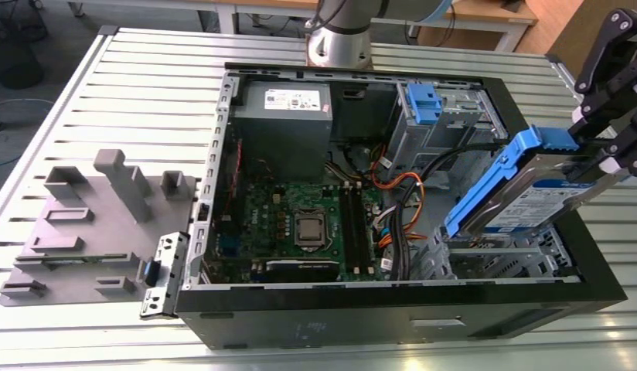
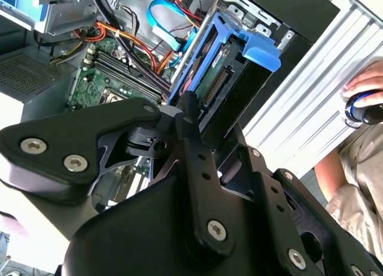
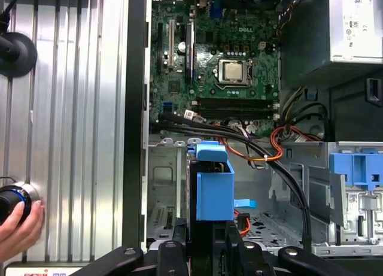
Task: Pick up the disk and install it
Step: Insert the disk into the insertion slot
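Note:
The disk [image 1: 540,197] is a silver-grey drive with a white-and-blue label in a blue plastic bracket. It hangs tilted on edge above the open computer case [image 1: 401,321], at the exterior view's right. My gripper [image 1: 597,151] is shut on its upper end. The second wrist view looks down along the black fingers [image 2: 190,117] to the disk [image 2: 224,78], whose connector edge faces the camera. In the first wrist view the disk's blue bracket [image 3: 214,189] stands over the metal drive bay [image 3: 164,192] at the case's corner, with my gripper [image 3: 206,243] just behind it.
Inside the case lie the green motherboard [image 1: 298,224], a grey power supply [image 1: 285,104], loose cables [image 1: 396,193] and a blue latch on a metal cage [image 1: 422,104]. A grey moulded fixture [image 1: 92,224] sits on the slatted table. A person's hand [image 3: 18,219] rests on a knob.

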Robot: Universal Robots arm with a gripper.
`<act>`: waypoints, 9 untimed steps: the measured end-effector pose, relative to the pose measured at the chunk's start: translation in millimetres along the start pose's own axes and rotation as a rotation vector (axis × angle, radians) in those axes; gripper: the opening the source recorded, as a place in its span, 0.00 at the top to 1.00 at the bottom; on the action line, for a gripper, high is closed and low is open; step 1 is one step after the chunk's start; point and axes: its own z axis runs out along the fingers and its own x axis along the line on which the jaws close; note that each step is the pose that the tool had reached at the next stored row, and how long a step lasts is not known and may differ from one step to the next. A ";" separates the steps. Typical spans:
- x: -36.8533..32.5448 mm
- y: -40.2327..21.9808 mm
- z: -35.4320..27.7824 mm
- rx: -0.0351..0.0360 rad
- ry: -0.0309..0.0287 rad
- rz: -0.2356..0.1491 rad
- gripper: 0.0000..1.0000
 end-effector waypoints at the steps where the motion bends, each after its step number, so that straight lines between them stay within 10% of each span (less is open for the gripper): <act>1: 0.0 -0.2 0.5 0.0000 0.0000 0.000 0.65; 9: 0.8 -2.7 2.8 0.0000 -0.0001 0.000 0.65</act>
